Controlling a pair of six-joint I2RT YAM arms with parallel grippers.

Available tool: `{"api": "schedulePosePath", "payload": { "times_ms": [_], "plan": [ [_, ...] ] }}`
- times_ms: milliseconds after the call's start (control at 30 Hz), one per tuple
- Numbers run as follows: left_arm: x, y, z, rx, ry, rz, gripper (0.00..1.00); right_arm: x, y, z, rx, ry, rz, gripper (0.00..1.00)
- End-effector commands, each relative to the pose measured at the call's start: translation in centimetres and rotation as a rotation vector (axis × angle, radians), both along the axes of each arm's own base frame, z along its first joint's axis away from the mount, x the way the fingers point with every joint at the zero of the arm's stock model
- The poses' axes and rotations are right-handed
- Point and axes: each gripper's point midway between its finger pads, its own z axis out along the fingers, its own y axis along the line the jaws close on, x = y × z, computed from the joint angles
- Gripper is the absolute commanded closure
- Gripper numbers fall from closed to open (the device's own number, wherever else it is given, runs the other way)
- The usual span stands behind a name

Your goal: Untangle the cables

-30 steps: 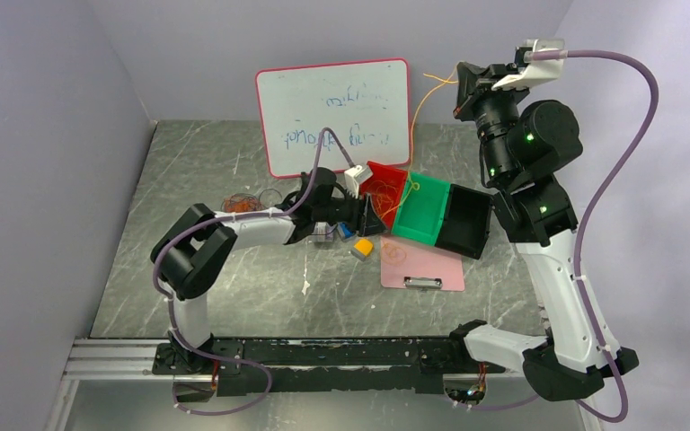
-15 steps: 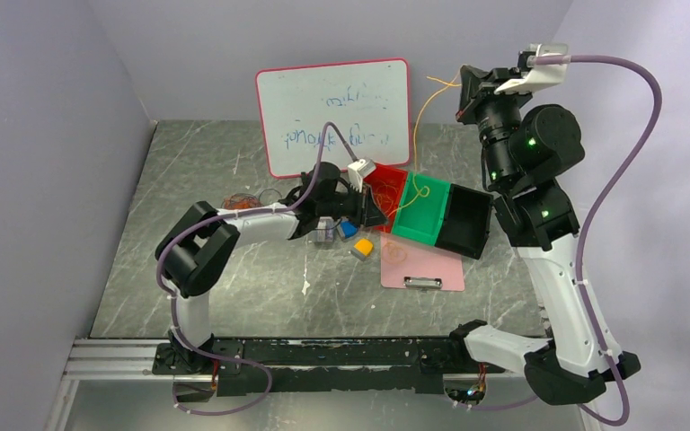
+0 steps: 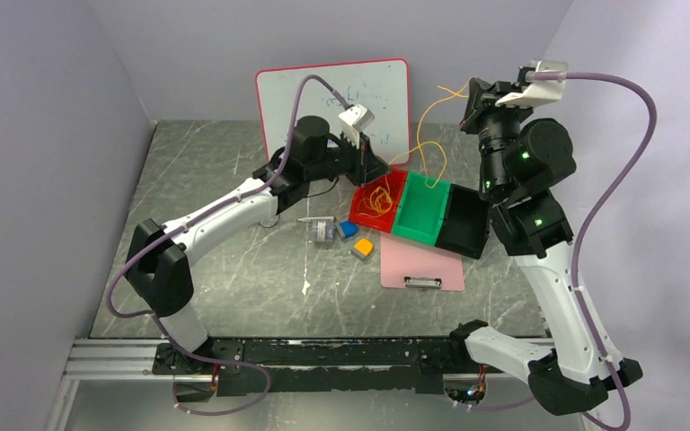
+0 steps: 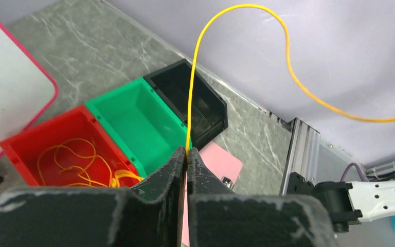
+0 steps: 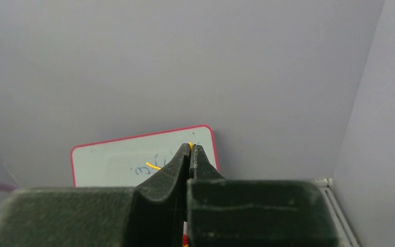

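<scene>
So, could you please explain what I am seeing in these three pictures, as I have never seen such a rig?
These are two robot arms bolted to a table. The wide picture looks down from above and behind them; the other two come from a camera on each wrist, looking along its own jaws. The left arm and right arm each have their jaws shut on one yellow cable, which loops through the air between them. On the table are a whiteboard, a red bin with more loose cables, a green bin, a black bin, a pink clipboard and small blocks.
</scene>
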Motion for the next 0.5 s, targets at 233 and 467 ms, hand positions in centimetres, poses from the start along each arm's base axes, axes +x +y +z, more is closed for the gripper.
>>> {"api": "schedulePosePath", "payload": {
  "times_ms": [233, 467],
  "plan": [
    [6.1, 1.2, 1.6, 0.072, -0.012, 0.102, 0.93, 3.1, 0.4, -8.7, -0.057, 0.175, -0.057, 1.00],
    [10.1, 1.4, -0.7, 0.098, -0.001, 0.155, 0.93, 4.7, 0.6, -13.8, -0.084, 0.269, -0.057, 1.00]
  ]
}}
